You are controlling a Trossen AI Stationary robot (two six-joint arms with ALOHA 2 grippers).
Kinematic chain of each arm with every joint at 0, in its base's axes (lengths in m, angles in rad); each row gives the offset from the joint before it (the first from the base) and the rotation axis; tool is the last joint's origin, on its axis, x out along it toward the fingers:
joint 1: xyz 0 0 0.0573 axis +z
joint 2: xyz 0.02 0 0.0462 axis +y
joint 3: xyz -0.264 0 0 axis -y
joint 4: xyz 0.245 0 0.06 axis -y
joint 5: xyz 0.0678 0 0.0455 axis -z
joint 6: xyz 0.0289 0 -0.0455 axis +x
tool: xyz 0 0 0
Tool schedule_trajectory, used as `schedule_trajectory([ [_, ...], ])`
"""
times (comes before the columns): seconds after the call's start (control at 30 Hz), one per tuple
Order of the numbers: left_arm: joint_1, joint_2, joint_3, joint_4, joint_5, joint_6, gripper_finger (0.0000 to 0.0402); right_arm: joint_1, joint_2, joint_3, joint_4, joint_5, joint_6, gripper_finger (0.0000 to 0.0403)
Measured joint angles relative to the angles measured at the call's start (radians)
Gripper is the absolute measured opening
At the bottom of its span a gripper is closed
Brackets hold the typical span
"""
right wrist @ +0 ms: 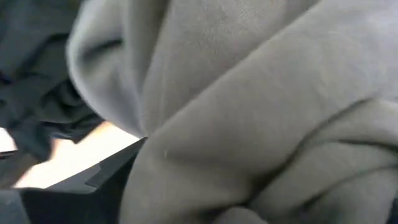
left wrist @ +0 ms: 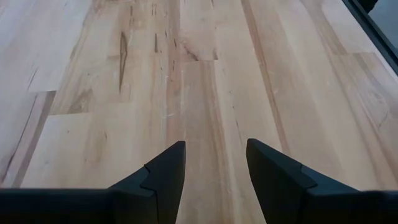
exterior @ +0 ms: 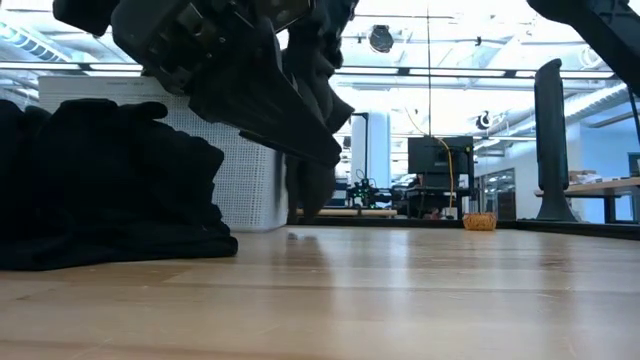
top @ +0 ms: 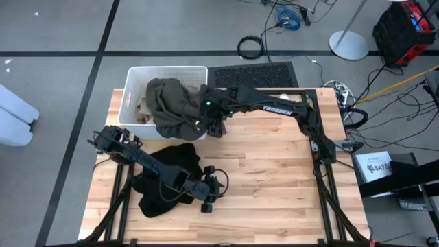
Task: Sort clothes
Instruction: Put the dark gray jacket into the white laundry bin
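The right pincer (top: 206,125) is closing on the olive garment (top: 171,103), which hangs over the edge of the white bin (top: 164,71). The left pincer (top: 214,195) is open and empty above the desk (top: 274,178), beside the black clothes (top: 168,175). I judge the sorting partly done.

1. Olive-brown garment (top: 168,106): bunched, draped over the white bin's (top: 130,75) front rim, spilling out of it.
2. Tan garment (top: 143,107): crumpled inside the bin.
3. Black garments (top: 168,175): heaped well in front of the bin.
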State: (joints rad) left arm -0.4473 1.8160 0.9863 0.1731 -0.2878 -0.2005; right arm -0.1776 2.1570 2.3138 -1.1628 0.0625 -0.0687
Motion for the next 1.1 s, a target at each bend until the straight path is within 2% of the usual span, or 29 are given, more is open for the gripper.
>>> schedule_trajectory([
  [0.1,-0.001,0.0,0.0,0.0,0.003,-0.003,0.018,0.01,0.031,0.0,-0.007,0.104,0.006,0.0326],
  [0.17,-0.005,0.0,0.0,-0.002,0.002,-0.003,0.018,0.013,0.037,-0.002,-0.014,0.154,0.006,0.029],
  [0.23,-0.009,0.0,0.0,-0.002,0.002,-0.004,0.018,0.017,0.033,-0.002,-0.021,0.179,0.015,0.0231],
  [0.37,-0.019,0.0,0.0,-0.004,0.003,-0.021,0.018,0.017,0.011,-0.003,-0.039,0.196,0.008,0.0062],
  [0.4,-0.021,0.0,0.0,-0.004,0.003,-0.027,0.018,0.017,0.003,-0.003,-0.038,0.206,-0.008,0.0043],
  [0.63,-0.048,-0.001,0.0,0.004,0.003,-0.076,0.018,0.025,-0.101,-0.005,-0.021,0.365,-0.01,0.0046],
  [0.77,-0.058,-0.001,0.0,0.005,-0.003,-0.083,0.018,0.029,-0.162,-0.004,0.145,0.409,-0.046,0.0046],
  [0.87,-0.061,-0.001,0.0,0.005,-0.015,-0.107,0.018,0.029,-0.168,-0.004,0.353,0.387,-0.102,0.0046],
  [1.1,-0.071,-0.001,0.0,0.003,-0.027,-0.135,0.018,-0.002,-0.088,-0.003,0.791,0.157,-0.18,0.0046],
])
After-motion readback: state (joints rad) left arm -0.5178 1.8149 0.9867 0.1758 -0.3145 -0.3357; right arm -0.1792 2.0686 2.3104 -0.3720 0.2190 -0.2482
